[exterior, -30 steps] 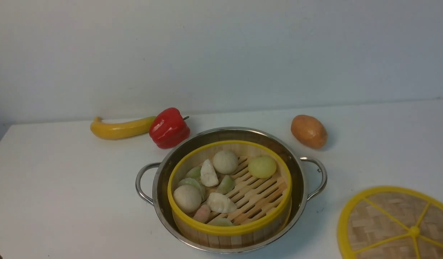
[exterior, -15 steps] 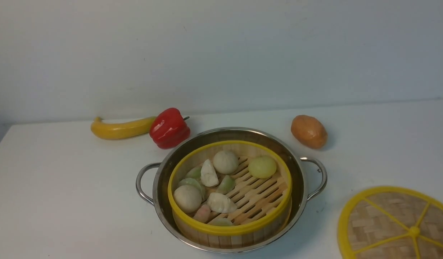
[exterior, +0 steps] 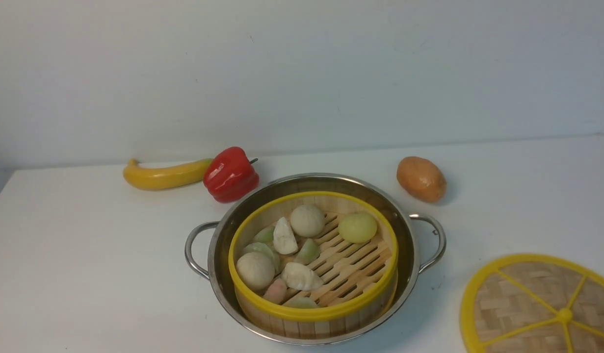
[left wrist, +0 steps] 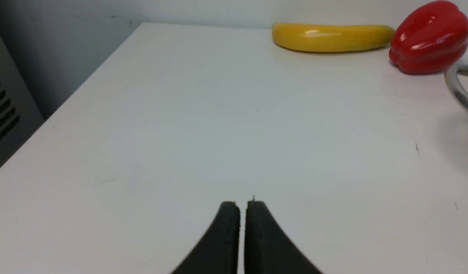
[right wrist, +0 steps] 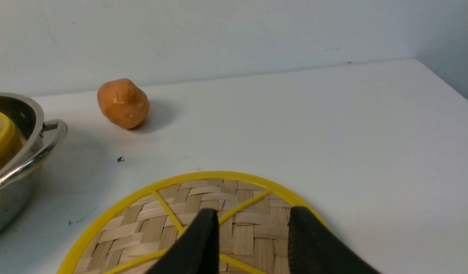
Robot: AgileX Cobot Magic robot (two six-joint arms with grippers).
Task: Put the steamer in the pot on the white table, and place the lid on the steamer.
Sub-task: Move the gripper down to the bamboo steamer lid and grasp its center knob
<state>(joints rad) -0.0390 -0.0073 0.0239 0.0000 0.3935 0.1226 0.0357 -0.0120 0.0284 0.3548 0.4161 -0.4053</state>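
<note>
The steamer (exterior: 351,267), a bamboo basket with yellow rims and pale buns, sits inside the shiny pot (exterior: 410,255) at the middle of the white table (exterior: 86,255). The lid (exterior: 537,304), a flat woven disc with yellow spokes, lies on the table at the front right, partly cut off. Neither gripper shows in the front view. In the left wrist view my left gripper (left wrist: 242,207) is shut and empty over bare table, left of the pot's handle (left wrist: 460,89). In the right wrist view my right gripper (right wrist: 254,211) is part open, well above the lid's height, holding nothing.
A yellow banana (exterior: 164,175) and a red pepper (exterior: 230,174) lie behind the pot on the left. A brown potato (exterior: 421,179) lies behind it on the right. A wall runs along the table's back edge. A grey vented panel (left wrist: 2,114) stands beyond the left edge.
A dark bit of the left arm at the front view's bottom left corner has gone out of view. The pot, steamer and lid have not moved.
</note>
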